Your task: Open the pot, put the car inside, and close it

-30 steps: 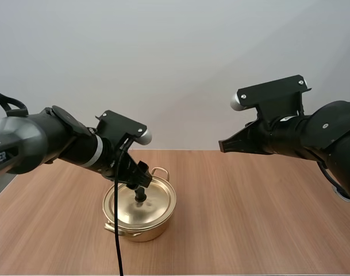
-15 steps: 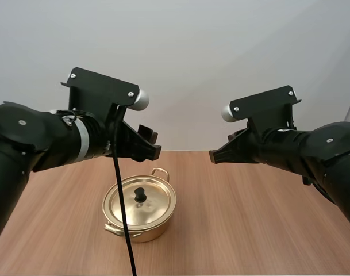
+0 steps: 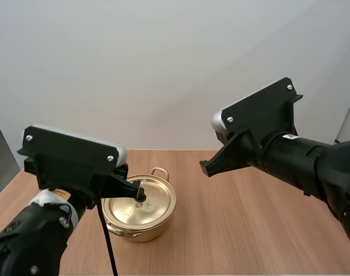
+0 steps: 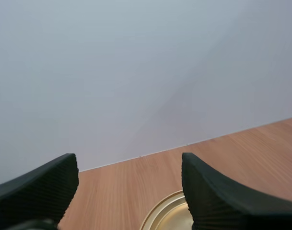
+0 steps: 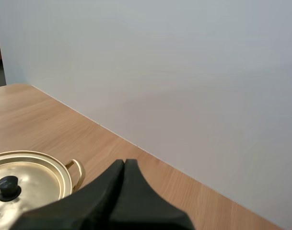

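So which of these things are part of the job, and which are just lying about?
For the job: pot; lid, on the pot; left gripper, open; right gripper, shut.
Just there: wooden table.

Gold pot (image 3: pixel 141 232), lid (image 3: pixel 154 202) on, on the wooden table (image 3: pixel 249 230).

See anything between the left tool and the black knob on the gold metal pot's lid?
Nothing visible. The open left tool hangs close to the black knob of the gold metal lid.
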Controlling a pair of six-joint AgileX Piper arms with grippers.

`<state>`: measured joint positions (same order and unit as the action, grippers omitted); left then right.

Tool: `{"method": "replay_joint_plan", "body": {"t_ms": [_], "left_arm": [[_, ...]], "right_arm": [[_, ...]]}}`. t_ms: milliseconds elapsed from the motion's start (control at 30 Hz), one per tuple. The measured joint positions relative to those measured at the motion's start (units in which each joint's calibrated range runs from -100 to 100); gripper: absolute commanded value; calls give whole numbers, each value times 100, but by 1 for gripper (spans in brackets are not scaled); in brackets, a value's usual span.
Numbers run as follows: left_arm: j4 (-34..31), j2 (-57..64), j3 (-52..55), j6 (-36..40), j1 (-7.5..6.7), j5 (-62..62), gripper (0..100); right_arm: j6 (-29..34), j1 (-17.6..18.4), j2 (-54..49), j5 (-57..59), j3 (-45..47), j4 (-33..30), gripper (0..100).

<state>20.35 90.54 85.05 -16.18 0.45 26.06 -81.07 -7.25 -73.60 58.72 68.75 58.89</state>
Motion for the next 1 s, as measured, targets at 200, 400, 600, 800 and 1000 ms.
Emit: {"method": "replay_joint_plan", "body": {"t_ms": [200,400,600,800,1000], "left_arm": [[-996,906,1158,899,-30,-1236,100],[-1493,946,1495,1771,17,-888,100],[-1596,946,1495,2486,17,267,100],[-1596,946,1495,2520,10,254,100],[-1627,946,1495,2474,18,325,100]], "right_arm": [[174,-206,-389,20,368,-269,0],[539,-213,-389,10,368,-553,0],[539,-213,-389,10,368,-558,0],[539,-213,-389,-48,368,-509,0],[539,-213,-389,-129,368,-509,0]]}}
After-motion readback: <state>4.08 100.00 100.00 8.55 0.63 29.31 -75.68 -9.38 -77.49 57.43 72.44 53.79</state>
